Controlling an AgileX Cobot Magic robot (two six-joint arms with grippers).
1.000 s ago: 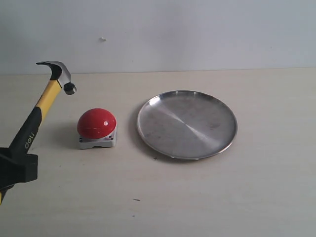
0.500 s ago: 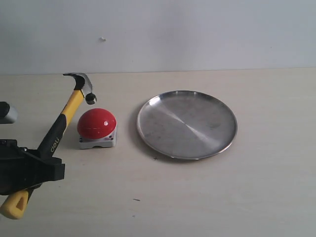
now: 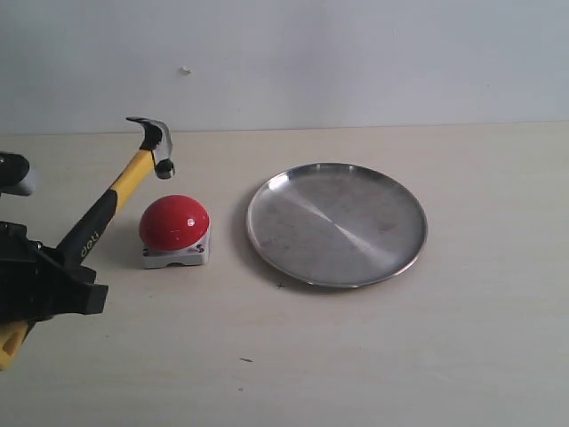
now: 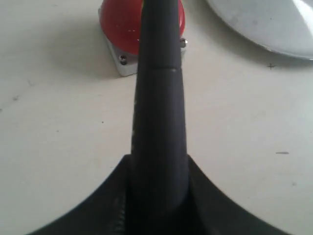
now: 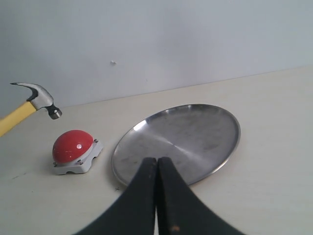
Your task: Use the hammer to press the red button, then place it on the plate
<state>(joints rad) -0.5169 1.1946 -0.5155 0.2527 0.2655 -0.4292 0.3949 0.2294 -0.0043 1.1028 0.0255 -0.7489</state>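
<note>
Claw on the left arm [image 3: 60, 286] clamps a yellow-and-black-handled hammer [image 3: 111, 197]; shaft slants up and away from the claw, silver-grey metal head hovering clear above the glossy red dome button [image 3: 175, 222].

Pale wooden table [image 3: 373, 365], few dark specks [image 3: 244, 359]; plain white wall [image 3: 356, 62] behind, small mark [image 3: 185, 70].

The glossy red dome button [image 3: 174, 222] on its grey-white base is sitting beside the wide round silver metal plate [image 3: 336, 224], a narrow bare strip running between them; the yellow-and-black-handled claw hammer [image 3: 116, 200] is slanting above the button's left side; the black left gripper [image 3: 64, 271] is filling the near left corner; bare pale table [image 3: 356, 356] is stretching in front and right of the plate.
</note>
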